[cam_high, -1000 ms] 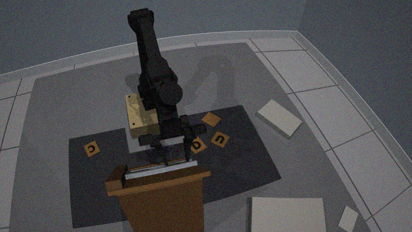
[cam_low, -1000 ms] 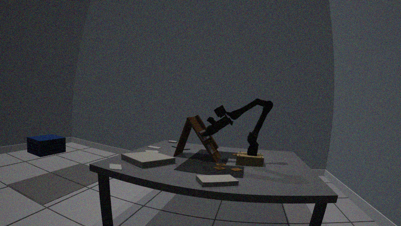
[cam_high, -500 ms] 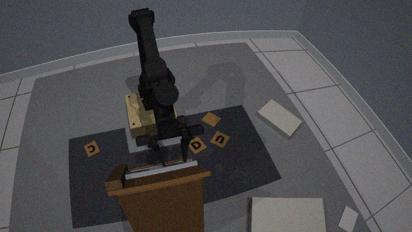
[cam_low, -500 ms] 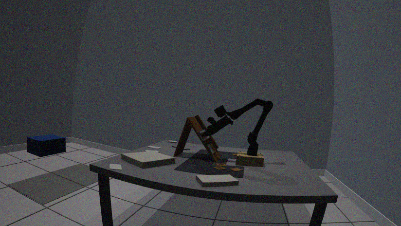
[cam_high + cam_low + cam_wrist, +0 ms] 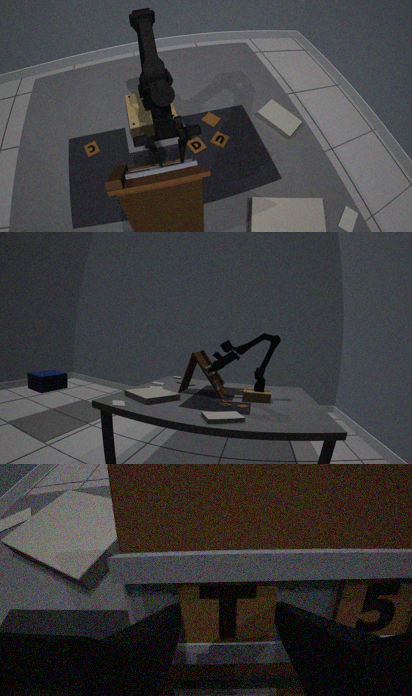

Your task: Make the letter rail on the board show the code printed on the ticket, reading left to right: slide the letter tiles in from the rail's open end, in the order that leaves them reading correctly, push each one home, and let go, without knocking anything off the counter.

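My gripper (image 5: 227, 610) (image 5: 172, 164) (image 5: 209, 370) is shut on the T tile (image 5: 245, 614), one fingertip at each side edge. The T reads upright in the wrist view, and the tile's top edge sits behind the lip of the grey rail (image 5: 165, 568) (image 5: 190, 165). A 5 tile (image 5: 348, 609) sits in the rail to the right, with a gap between it and the T. The wooden board (image 5: 161, 203) (image 5: 187, 373) leans like an easel. Tiles C (image 5: 86, 150), D (image 5: 191, 141) and U (image 5: 214, 140) and a blank-looking tile (image 5: 211, 119) lie off the board. The ticket's print is not visible.
A dark mat (image 5: 247, 161) lies under the board. A wooden block (image 5: 115, 177) closes the rail's left end in the top view. Pale slabs (image 5: 279, 118) (image 5: 288, 214) and a small white card (image 5: 347, 218) lie to the right. The arm's wooden base (image 5: 138, 110) (image 5: 256, 396) stands behind.
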Controlling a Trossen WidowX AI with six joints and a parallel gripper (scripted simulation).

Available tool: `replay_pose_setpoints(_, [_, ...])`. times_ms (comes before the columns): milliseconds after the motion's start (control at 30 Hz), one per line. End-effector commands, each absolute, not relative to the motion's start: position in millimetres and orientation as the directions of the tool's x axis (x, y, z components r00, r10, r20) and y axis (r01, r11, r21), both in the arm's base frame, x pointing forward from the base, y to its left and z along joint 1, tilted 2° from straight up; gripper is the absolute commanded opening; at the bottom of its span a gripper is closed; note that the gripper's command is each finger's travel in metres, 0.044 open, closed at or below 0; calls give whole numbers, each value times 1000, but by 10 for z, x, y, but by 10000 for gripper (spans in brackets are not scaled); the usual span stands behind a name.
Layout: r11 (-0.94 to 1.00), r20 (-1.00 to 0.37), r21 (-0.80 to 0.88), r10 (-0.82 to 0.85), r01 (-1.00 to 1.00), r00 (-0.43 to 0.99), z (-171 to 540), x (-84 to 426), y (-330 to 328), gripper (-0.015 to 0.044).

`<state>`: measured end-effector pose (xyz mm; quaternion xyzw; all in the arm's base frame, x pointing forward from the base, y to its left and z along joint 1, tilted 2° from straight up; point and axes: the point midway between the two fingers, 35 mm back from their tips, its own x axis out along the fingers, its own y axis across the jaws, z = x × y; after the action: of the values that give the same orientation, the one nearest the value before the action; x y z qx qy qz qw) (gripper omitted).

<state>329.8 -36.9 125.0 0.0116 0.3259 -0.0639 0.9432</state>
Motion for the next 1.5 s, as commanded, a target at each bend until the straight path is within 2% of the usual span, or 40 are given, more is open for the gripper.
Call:
replay_pose_setpoints(0, [992,-615,-21,-109,123,781,1254,3297,-384,0])
replay_pose_setpoints(1467, [992,-615,-23,-111,123,781,1259,3270,-608,0])
